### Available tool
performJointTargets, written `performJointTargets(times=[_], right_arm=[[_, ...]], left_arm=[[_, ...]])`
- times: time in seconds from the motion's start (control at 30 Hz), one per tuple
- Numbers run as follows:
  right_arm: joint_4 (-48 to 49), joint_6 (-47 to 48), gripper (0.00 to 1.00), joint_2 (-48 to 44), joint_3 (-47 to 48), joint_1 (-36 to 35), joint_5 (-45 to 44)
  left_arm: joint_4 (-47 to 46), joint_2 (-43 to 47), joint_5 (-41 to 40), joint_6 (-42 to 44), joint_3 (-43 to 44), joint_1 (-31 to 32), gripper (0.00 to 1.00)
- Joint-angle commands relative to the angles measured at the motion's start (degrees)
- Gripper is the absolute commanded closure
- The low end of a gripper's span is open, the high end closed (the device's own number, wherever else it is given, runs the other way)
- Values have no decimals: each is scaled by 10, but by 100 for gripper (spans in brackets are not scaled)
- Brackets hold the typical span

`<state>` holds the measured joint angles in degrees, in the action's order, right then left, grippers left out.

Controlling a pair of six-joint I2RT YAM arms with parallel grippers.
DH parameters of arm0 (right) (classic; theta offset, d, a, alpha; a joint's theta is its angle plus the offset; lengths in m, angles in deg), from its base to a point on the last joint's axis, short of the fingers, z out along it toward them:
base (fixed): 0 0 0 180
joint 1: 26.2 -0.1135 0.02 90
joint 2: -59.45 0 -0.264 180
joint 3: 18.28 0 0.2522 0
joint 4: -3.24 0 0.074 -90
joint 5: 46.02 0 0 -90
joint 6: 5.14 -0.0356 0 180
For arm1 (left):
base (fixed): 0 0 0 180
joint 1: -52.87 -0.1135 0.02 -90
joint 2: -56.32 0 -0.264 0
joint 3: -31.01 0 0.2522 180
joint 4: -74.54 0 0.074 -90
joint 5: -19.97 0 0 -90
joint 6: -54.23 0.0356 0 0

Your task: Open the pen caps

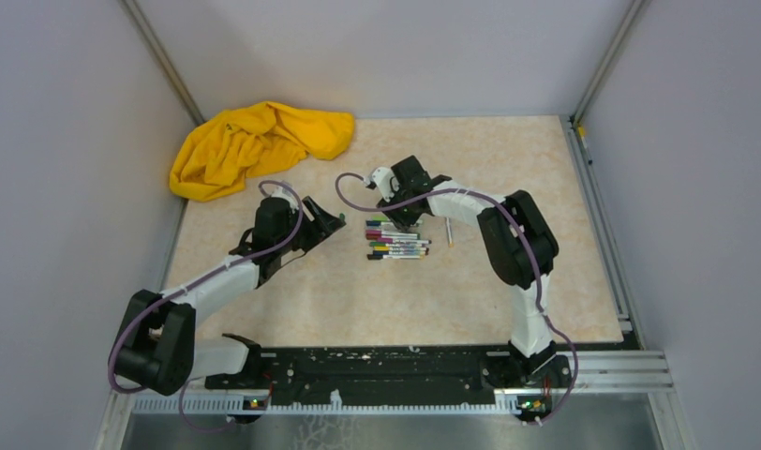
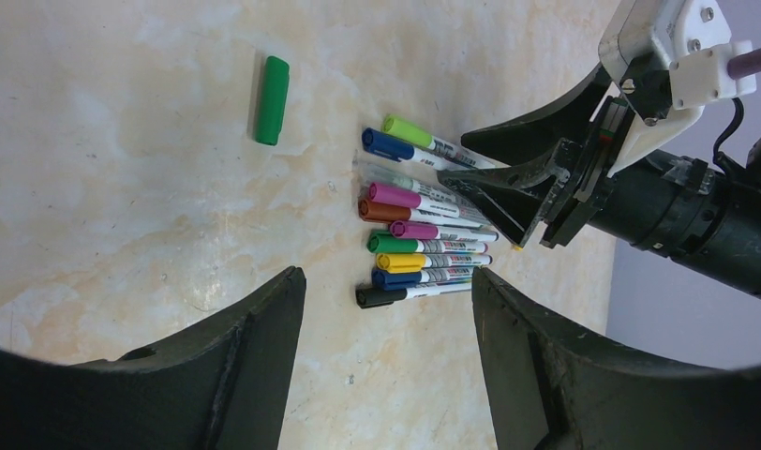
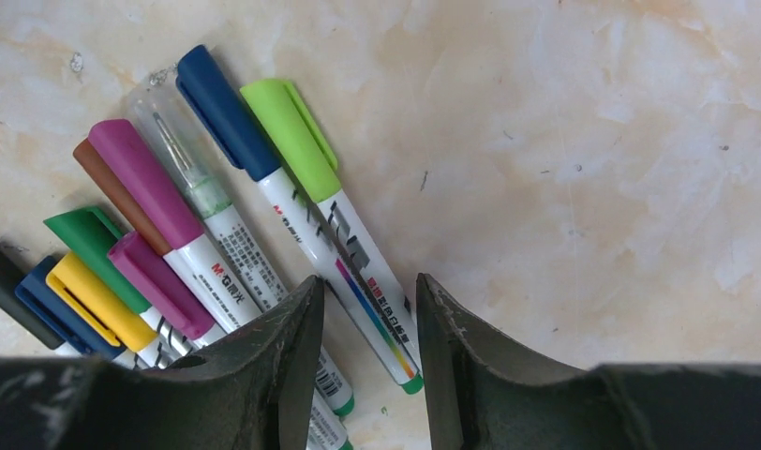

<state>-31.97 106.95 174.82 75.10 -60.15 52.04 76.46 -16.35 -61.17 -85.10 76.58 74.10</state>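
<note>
Hovering low over a tight row of short white-barrelled marker pens [image 2: 424, 234], my R gripper [image 3: 367, 286] points down at their tail ends. Its two dark fingers [image 3: 283, 356] stand parted, clamped on nothing. The barrel of the pen w/ the lime-green plastic cap [image 3: 288, 131] runs btwn them, a little gap each side. That cap sits ahead of my fingertips, on the outer edge of the row. Next to it is a navy-blue plastic cap [image 3: 222, 108], then a clear one, magenta, brown, purple, green, yellow, blue, black. All of these are on their pens.

My L gripper [image 2: 386, 281] hangs off to the L of the row, near but not touching, jaws wide and empty, aimed at the cap ends. One loose green plastic cap [image 2: 272, 99] lies by itself on the beige marbled tabletop [image 1: 545, 187], apart from the row, beyond the cap ends as seen from my L wrist. Crumpled yellow cloth [image 1: 255, 145] sits at the far L corner, well apart from both arms.
</note>
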Motion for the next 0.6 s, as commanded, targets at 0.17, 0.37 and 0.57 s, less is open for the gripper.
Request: performJointTargets(times=[0.17,0.37,0.57], right_arm=[[27,10,63,14,11,2,-6],[28,8,69,8,-2,5,-8],[25,-4,70,-4,-5,4,6]], left_arm=[[-27,6,-3,-3,-8,0,28],[-26,8,-3,-6,-11,0,28],[-26,9,-1,-9,-14,0,28]])
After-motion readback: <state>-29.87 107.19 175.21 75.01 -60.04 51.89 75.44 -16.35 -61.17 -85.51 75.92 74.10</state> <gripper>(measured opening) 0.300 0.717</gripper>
